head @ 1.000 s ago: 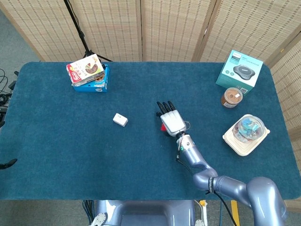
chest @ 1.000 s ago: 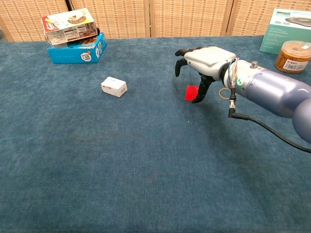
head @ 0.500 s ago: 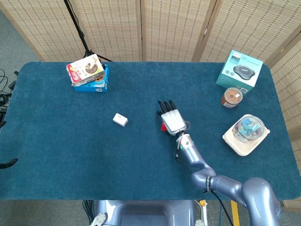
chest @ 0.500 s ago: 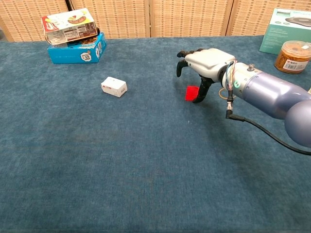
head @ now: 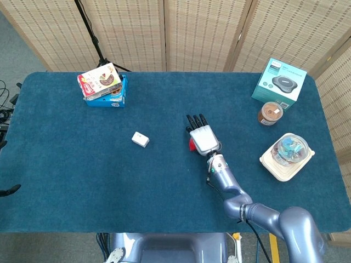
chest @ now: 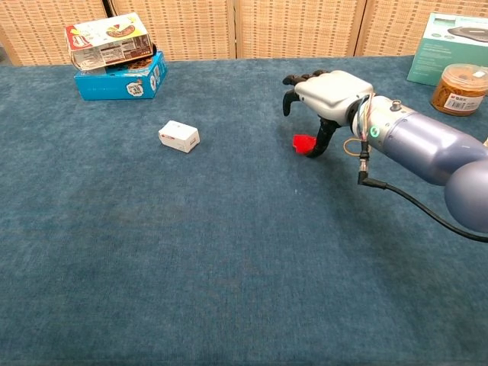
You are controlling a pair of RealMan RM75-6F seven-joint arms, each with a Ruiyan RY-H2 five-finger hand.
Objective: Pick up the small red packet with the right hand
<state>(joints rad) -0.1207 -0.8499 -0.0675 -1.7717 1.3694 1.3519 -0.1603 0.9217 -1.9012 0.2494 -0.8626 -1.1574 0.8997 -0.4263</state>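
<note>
The small red packet (chest: 303, 143) lies on the blue table cloth right of centre, and in the head view only a sliver of the packet (head: 191, 144) shows at the hand's left edge. My right hand (chest: 326, 99) hovers palm-down over it. The thumb (chest: 321, 139) points down and touches the packet's right side. The other fingers (chest: 292, 85) curl forward above the cloth, clear of the packet, so nothing is gripped. In the head view the right hand (head: 202, 135) covers most of the packet. My left hand's fingertips appear at the left edge of the head view.
A small white box (chest: 178, 136) lies to the left. Stacked snack boxes (chest: 116, 61) stand at the far left back. At the right are a teal carton (head: 279, 81), a brown jar (chest: 458, 89) and a clear lidded container (head: 287, 154).
The right hand has shifted slightly right and toward the table's far side. The red packet has moved a little with the thumb and shows a smaller face.
</note>
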